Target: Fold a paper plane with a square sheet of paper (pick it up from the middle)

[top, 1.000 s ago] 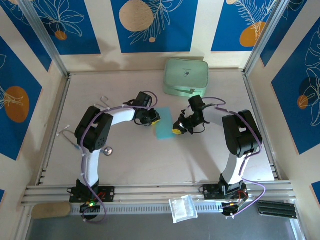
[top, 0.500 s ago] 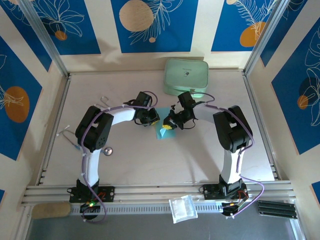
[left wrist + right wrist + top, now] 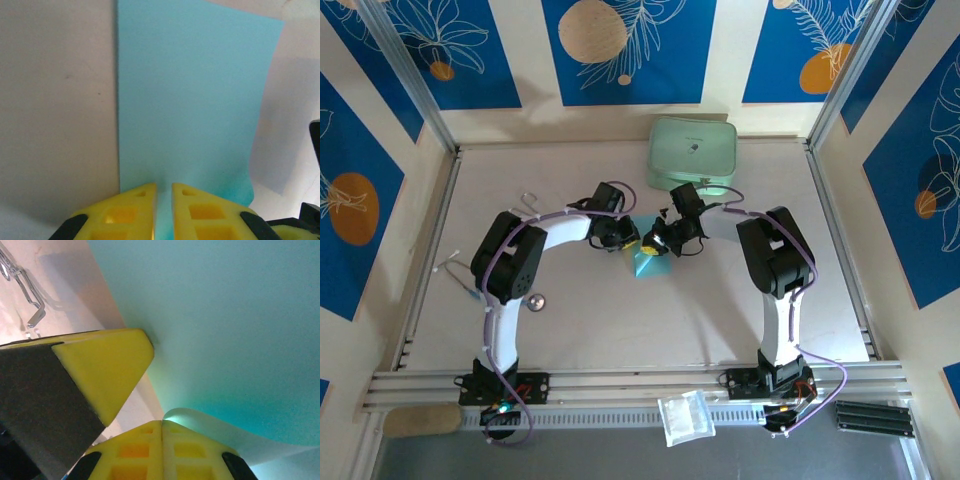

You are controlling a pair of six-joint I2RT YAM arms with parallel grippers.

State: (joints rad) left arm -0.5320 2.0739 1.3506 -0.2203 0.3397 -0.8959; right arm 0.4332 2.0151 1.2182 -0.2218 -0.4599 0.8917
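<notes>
Two claws meet nose to nose in the middle of the table (image 3: 580, 320): the left gripper (image 3: 631, 243) and the right gripper (image 3: 653, 248). The square sheet of paper (image 3: 645, 264) sits right between them and pokes out a little toward the near side.

The right gripper is squeezed tight on one edge of the paper, and that edge curls up off the table like a little wave. The left gripper sits at the other edge. Its fingers (image 3: 142, 202) are almost together, with a thin crack between them. I cannot tell if they pinch the paper or just rest on it. From the left claw the paper runs straight ahead, long and mostly flat.

Both arms are just as close. I think the right one has to carry its edge over toward the left to make the fold.

The table is pale and smooth. The mint-green case (image 3: 692, 153) sits close behind the paper on the far side, and blue painted walls stand all round.
</notes>
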